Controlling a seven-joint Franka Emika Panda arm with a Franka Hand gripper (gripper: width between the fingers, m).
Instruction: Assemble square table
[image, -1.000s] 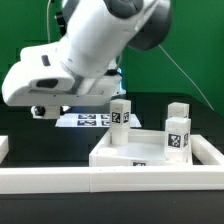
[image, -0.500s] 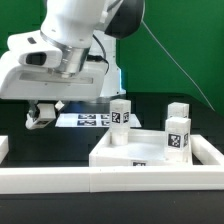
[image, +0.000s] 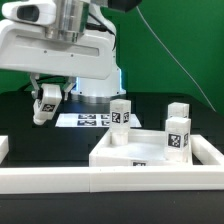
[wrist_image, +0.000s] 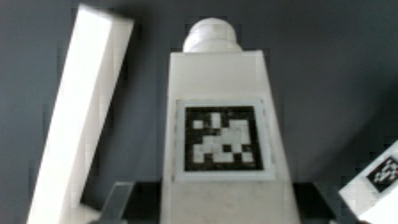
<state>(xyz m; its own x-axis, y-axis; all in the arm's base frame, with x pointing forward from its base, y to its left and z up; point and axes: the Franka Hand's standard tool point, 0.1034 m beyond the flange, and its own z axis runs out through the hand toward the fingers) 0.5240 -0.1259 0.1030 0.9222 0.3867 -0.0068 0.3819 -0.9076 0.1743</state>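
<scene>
My gripper (image: 46, 100) is shut on a white table leg (image: 45, 108), held tilted above the table at the exterior view's left. In the wrist view the leg (wrist_image: 222, 110) fills the middle between both dark fingers (wrist_image: 135, 197), tag facing the camera and round peg end pointing away. The square tabletop slab (image: 112, 152) lies at the exterior view's right. Three more tagged legs stand upright on it: one at the back (image: 120, 113) and two (image: 177, 135) at the right.
The marker board (image: 88, 120) lies flat behind the slab, under the arm. A long white border bar (image: 100, 181) runs along the front, and a white bar (wrist_image: 89, 110) shows beside the held leg in the wrist view. The robot's base stands at the back.
The arm has swung up, carrying the leg with it. The grip has not changed, and the slab and its legs have stayed put.
</scene>
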